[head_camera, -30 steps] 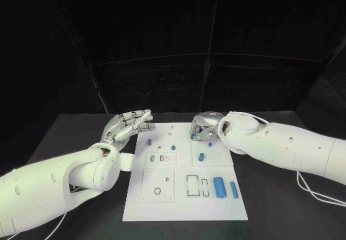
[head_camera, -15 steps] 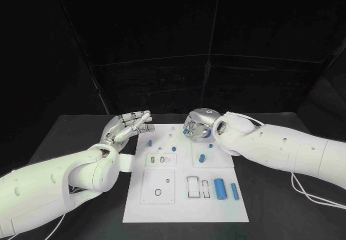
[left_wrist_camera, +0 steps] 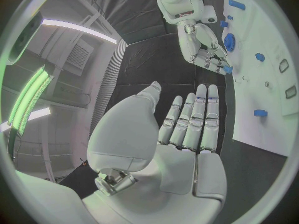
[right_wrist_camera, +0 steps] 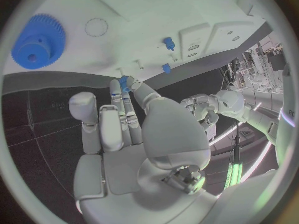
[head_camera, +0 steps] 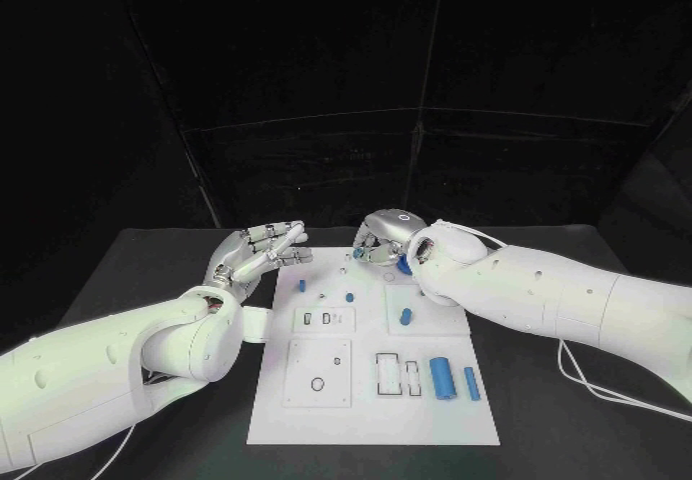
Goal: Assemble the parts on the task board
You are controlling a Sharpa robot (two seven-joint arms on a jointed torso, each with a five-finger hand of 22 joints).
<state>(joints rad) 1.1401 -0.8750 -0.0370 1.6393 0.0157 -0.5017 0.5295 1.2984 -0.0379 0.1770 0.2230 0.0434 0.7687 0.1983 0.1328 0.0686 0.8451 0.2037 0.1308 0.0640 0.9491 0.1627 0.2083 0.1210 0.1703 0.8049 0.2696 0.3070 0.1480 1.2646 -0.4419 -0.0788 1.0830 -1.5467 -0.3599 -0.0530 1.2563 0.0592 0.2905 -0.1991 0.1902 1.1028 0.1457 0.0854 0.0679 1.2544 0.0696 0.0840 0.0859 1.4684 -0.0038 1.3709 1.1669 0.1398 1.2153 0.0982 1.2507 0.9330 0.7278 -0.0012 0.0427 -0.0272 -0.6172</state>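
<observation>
R hand carrying small blue part over far end of task board; L hand idle.

R hand [head_camera: 381,247] pinches a small blue part [right_wrist_camera: 124,80] at its fingertips, above the far edge of the task board [head_camera: 372,410], near the blue gear [right_wrist_camera: 38,40]. L hand [head_camera: 264,250] is released, fingers spread, holding nothing, just off the board's far-left corner. Step: transport/place, I judge; next needs alignment over its slot, then a push down. Vs 1 s ago: R hand has shifted left and farther away; L hand about the same.
</observation>
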